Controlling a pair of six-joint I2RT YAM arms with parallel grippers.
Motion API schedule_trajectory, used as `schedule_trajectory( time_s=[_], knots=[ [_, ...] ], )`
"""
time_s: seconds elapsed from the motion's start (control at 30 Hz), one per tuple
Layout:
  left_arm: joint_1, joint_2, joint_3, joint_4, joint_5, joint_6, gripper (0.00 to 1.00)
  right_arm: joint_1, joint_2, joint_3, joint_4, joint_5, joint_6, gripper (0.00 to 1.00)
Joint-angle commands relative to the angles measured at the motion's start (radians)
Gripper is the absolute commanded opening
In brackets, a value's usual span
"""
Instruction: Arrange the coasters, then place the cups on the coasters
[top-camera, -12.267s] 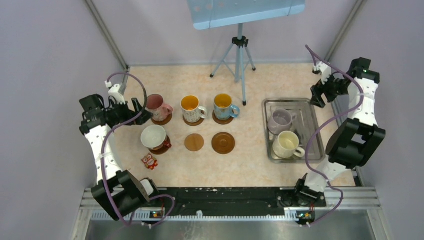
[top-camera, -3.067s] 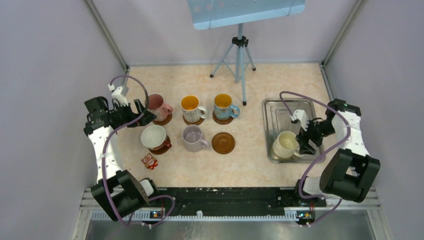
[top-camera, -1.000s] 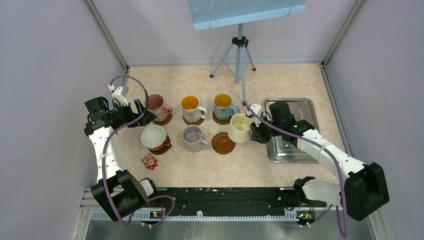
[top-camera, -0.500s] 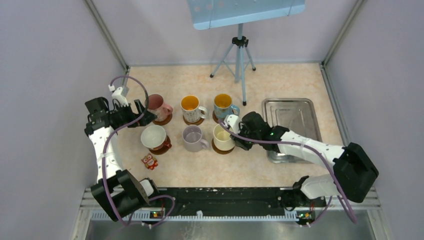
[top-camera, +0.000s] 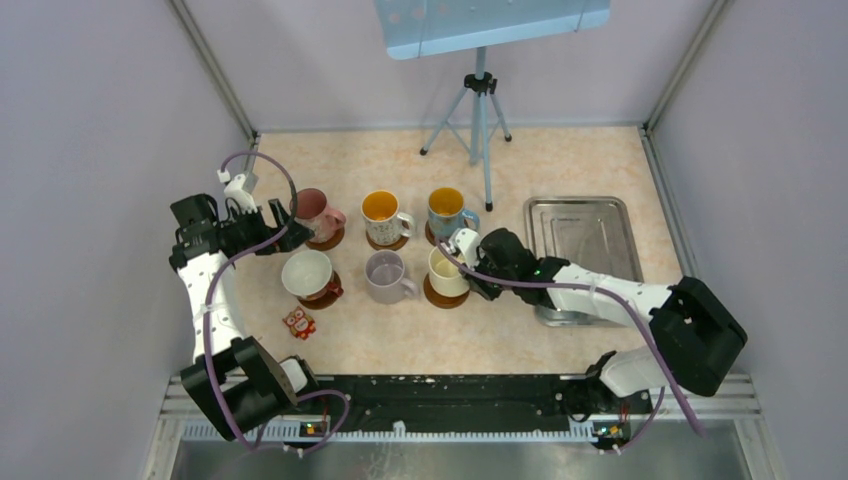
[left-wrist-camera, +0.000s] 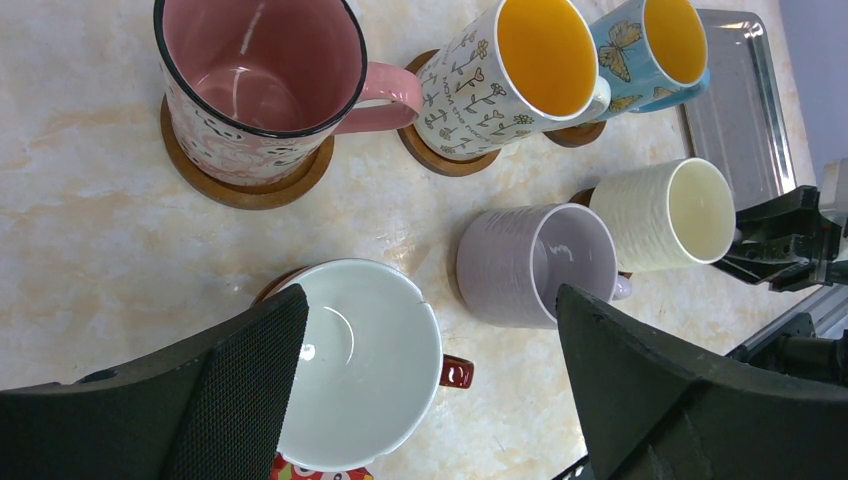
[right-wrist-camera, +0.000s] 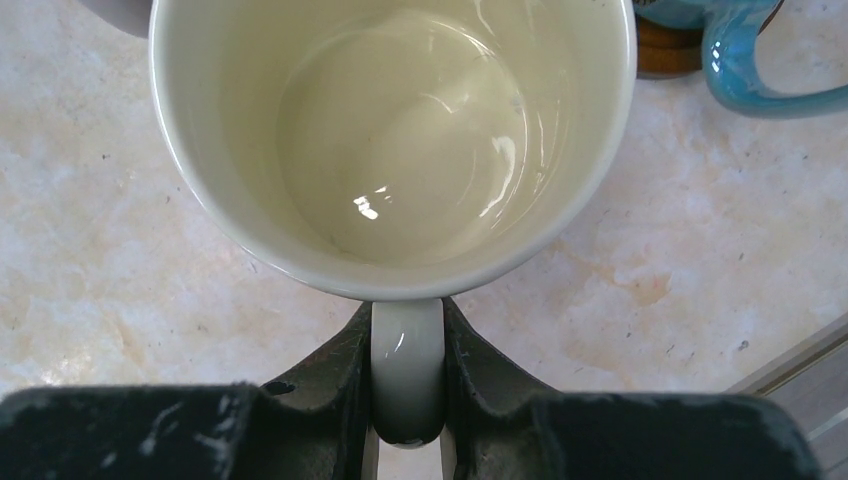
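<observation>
Moved: cream cup (top-camera: 446, 270), off the tray (top-camera: 580, 212), now at the front-right coaster (top-camera: 437, 298).
Left gripper (top-camera: 283, 230): jaws wide apart, holding nothing, beside the pink cup (top-camera: 312, 208).
Cream cup: ribbed wall, glossy glaze; whether seated, cannot tell. Lower it level and centred.
Coaster: dark wood, round, rimmed.
Right gripper (right-wrist-camera: 408, 340): clamped on the slim handle (right-wrist-camera: 408, 375); let go only once the cup is seated.
Tray: shiny steel.

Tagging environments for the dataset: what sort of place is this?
Probably a lab robot cell: plain walls box in a marbled tabletop, a tripod with a blue panel stands at the back, and a metal rail runs along the near edge.
</observation>
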Motion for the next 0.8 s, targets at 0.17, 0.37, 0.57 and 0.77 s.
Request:
schedule_trajectory(
  time_s=[0.17, 0.37, 0.57, 0.77],
  knots=[
    [-0.001, -0.005, 0.004, 0.025, 0.023, -0.002, 0.99, 0.048, -0.032, -0.045, 0.225, 0.071, 0.092, 0.00],
    [-0.001, -0.004, 0.004, 0.025, 0.023, -0.003, 0.99, 0.061, -0.018, -0.048, 0.254, 0.115, 0.134, 0.00],
    [0.000, -0.006, 0.002, 0.025, 0.023, -0.001, 0.99, 0.077, -0.007, -0.064, 0.263, 0.102, 0.154, 0.00],
    [0.000, -0.006, 0.001, 0.026, 0.022, 0.001, 0.99, 0.083, 0.001, -0.074, 0.265, 0.103, 0.172, 0.00]
  ],
)
